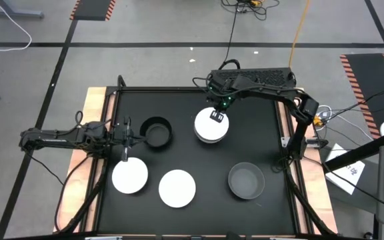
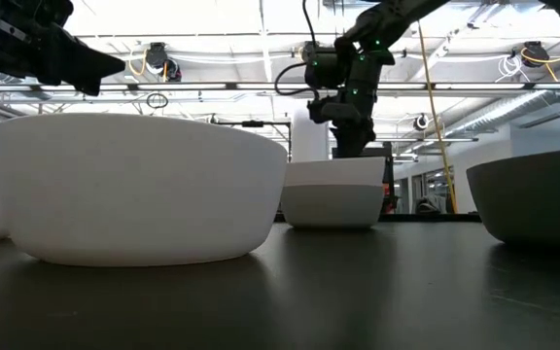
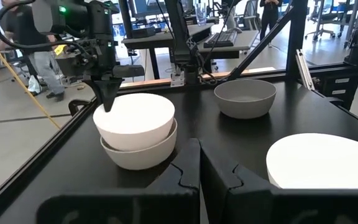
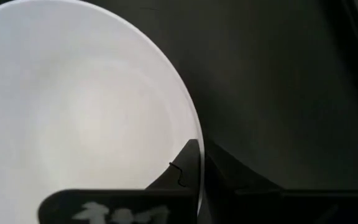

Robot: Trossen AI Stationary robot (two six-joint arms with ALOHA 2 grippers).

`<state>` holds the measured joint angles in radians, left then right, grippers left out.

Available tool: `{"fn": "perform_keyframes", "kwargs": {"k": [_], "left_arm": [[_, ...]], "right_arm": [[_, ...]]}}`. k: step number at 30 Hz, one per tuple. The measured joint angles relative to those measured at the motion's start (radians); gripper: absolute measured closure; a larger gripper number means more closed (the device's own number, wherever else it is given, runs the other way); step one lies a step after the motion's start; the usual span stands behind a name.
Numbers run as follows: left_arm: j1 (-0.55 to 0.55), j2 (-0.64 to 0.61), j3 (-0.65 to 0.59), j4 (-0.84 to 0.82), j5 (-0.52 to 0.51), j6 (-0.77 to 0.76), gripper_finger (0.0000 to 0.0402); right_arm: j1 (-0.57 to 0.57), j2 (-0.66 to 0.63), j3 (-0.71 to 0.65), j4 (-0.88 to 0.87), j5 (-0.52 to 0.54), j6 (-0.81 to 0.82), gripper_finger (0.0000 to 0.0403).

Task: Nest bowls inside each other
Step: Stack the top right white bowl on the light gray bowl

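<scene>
A white bowl (image 1: 209, 128) sits nested in a light grey bowl (image 3: 138, 152) at the table's far middle. My right gripper (image 1: 217, 115) is shut on the white bowl's far rim. A black bowl (image 1: 156, 132) stands left of the pair. My left gripper (image 1: 126, 141) hovers just left of it, shut and holding nothing. Two more white bowls (image 1: 130, 177) (image 1: 177, 187) rest on their bases near the front edge. A dark grey bowl (image 1: 246, 181) stands at the front right. My right gripper pinches the white bowl's rim (image 4: 191, 124) on its far side, one finger (image 4: 185, 163) inside the bowl and the other outside. The fingers come from above, pointing down. The white bowl sits upright inside the light grey bowl (image 2: 333, 206).
The black tabletop (image 1: 265, 133) has a raised frame and wooden borders along its left and right sides. Open mat lies between the stacked pair and the dark grey bowl. Cables run along the right edge.
</scene>
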<state>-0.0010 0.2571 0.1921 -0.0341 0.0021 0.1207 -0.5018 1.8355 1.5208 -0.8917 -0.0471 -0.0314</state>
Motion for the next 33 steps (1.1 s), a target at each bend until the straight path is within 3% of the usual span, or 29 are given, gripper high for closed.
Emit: {"fn": "perform_keyframes", "kwargs": {"k": [10,33], "left_arm": [[0.0,0.0,0.0,-0.009,0.0,-0.001,0.0398],[0.0,0.0,0.0,-0.023,0.0,-0.002,0.0398]], "right_arm": [[0.008,0.0,-0.004,0.018,-0.056,0.013,0.0403],[0.016,-0.001,-0.12,0.1,-0.006,0.038,0.0403]]}}
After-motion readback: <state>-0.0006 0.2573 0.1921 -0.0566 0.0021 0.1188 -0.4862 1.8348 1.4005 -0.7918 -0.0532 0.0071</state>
